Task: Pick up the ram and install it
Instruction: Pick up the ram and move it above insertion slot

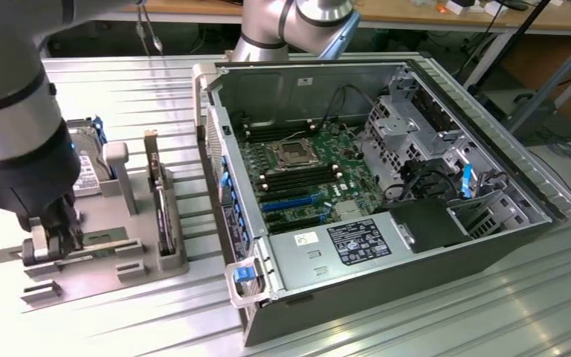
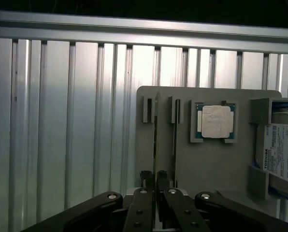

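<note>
- A ribbed aluminium table [image 1: 444, 312] fills the scene, its grooves running lengthwise. A wooden workbench [image 1: 415, 18] stands behind it at twelve o'clock in the exterior view, and cables trail on the floor toward two o'clock.
- An open computer case [image 1: 296, 89] lies on its side at the table's centre, with the motherboard [image 1: 305, 178] facing up.
- A grey tray [image 1: 107, 275] sits flat on the ribs at nine o'clock from the case, just beside it.
- On the tray are a hard drive [image 1: 87, 167] and an upright card [image 1: 161, 208]. In the wrist view a square silver processor chip [image 2: 216, 121] rests in its own pocket.
- The arm [image 1: 8, 111] reaches down over the tray's eight o'clock end, putting the gripper [image 1: 53, 249] low at the tray.
- The ram [image 2: 155, 135] is held on edge above its tray slot. A second stick [image 2: 174, 140] runs parallel to it, between it and the processor chip.
- The jaws are drawn narrow, and the fingertips [image 2: 145, 180] clasp the middle of the ram from either side.
</note>
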You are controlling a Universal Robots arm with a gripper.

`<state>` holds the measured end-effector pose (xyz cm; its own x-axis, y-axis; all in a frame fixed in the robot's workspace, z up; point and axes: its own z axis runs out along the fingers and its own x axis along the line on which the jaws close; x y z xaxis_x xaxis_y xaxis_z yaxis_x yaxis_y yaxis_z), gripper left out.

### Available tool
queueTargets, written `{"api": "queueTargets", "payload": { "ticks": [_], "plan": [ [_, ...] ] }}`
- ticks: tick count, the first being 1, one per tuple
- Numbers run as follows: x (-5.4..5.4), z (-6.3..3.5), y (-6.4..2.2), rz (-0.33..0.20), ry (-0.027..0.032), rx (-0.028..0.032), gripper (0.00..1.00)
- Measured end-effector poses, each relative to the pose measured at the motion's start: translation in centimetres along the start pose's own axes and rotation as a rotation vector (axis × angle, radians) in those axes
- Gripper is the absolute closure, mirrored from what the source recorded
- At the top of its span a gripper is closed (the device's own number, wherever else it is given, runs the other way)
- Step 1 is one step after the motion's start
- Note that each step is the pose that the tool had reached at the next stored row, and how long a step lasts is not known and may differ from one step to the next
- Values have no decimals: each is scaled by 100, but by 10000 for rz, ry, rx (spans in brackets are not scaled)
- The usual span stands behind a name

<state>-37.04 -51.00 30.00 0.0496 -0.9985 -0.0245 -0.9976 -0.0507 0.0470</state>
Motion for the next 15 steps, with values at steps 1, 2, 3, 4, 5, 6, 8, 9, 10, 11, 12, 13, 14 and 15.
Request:
{"api": "queueTargets", "payload": {
  "ticks": [1,2,3,4,5,6,8,9,10,11,12,13,14,15],
  "plan": [
    [-5,-59,2,-27,0,1,85],
    [-8,-102,4,-46,2,-1,85],
    [-23,-218,10,-85,6,-1,85],
    [-32,-288,12,-100,12,-3,85],
    [-40,-338,14,-105,16,-3,85],
    [-55,-443,18,-108,32,-5,85],
    [-73,-549,22,-110,55,-5,85],
    [-82,-598,24,-110,68,-6,85],
    [-90,-645,26,-109,81,-6,85],
    [-97,-688,28,-109,95,-7,85],
    [-105,-734,30,-108,113,-9,85],
    [-114,-779,32,-107,135,-9,85],
    [-127,-837,33,-107,165,-11,85],
    [-140,-900,35,-105,212,-14,85]
  ]
}}
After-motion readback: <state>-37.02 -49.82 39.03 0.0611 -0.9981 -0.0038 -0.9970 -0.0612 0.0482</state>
